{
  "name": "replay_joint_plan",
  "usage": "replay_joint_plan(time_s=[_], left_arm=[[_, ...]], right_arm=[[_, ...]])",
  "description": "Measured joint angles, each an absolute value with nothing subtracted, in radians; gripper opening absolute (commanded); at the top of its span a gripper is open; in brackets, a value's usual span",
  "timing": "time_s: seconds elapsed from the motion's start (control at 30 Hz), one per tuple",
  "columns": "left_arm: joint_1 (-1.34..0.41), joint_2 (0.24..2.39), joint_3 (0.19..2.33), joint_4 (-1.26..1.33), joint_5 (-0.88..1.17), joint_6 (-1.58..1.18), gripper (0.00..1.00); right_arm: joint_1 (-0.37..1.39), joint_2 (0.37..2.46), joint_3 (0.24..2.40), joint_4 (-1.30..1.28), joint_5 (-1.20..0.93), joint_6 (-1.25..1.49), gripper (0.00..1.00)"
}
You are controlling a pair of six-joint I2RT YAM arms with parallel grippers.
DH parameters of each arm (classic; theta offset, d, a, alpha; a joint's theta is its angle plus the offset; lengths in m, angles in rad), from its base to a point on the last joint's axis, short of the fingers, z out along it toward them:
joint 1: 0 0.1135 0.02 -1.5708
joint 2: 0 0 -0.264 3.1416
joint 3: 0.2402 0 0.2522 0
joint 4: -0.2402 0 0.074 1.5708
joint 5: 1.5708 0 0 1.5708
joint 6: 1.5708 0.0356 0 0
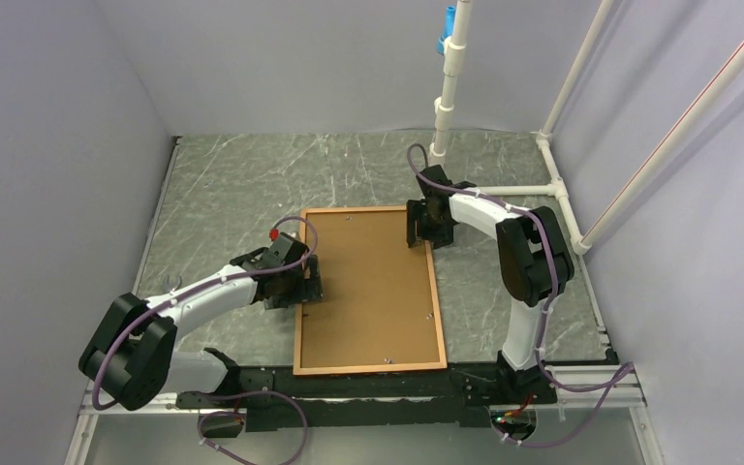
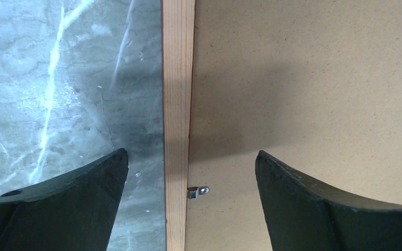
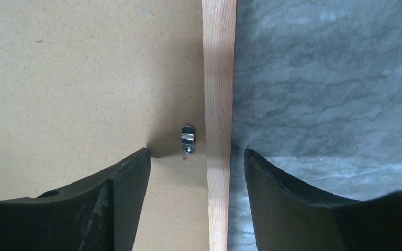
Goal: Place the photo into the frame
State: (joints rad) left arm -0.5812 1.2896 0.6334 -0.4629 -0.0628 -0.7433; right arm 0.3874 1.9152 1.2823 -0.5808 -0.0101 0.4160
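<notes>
The frame lies flat on the table with its back up, and a brown backing board fills it. The photo is hidden. My left gripper hangs open over the frame's left rail, one finger over the table and the other over the board. A small metal clip sits between them. My right gripper is open at the frame's top right. It straddles the right rail without touching it, beside another clip.
The table is grey marbled stone. White pipes stand at the back and along the right side. Purple-grey walls close in on the left and back. The arms' black base rail runs along the near edge.
</notes>
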Motion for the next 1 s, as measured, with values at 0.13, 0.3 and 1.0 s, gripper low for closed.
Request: replay_joint_plan(time_s=[0.13,0.3,1.0], left_arm=[[-0.581,1.293,0.633,-0.449,-0.057,-0.743,0.93],[-0.581,1.298,0.633,-0.435,-0.054,-0.74,0.93],[-0.581,1.301,0.633,-0.423,-0.05,-0.733,0.93]], right_arm=[[0.387,1.925,1.295,-0.573,-0.009,0.413,0.6],[0.387,1.925,1.295,-0.551,-0.002,0.414,0.48],[0.365,1.89,1.242,-0.494,0.002,0.415,0.04]])
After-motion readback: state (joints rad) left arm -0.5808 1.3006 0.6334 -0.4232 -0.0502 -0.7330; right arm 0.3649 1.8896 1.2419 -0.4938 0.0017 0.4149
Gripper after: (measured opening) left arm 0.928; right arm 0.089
